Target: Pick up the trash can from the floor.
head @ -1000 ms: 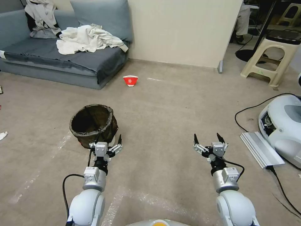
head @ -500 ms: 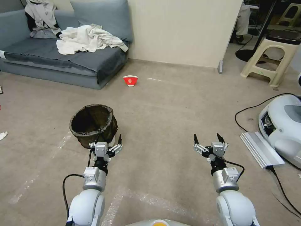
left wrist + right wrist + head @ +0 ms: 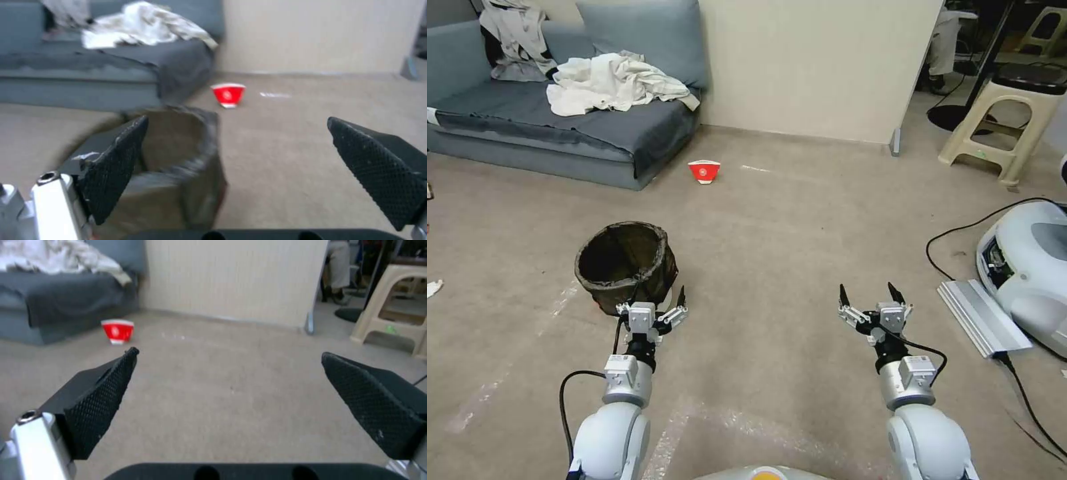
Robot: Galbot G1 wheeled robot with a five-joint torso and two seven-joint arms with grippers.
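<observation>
The trash can stands upright on the floor, a small round bin in a crinkled dark liner folded over its rim. My left gripper hangs open just in front of it, at its near right side, with nothing held. In the left wrist view the trash can lies close ahead, partly behind one of the black fingers. My right gripper is open and empty over bare carpet, well to the right of the bin. Its two black fingers spread wide over the floor.
A red-and-white paper bowl sits on the carpet beyond the bin. A blue-grey sofa with white laundry fills the far left. A beige partition wall, a plastic stool, and a white machine with cables stand to the right.
</observation>
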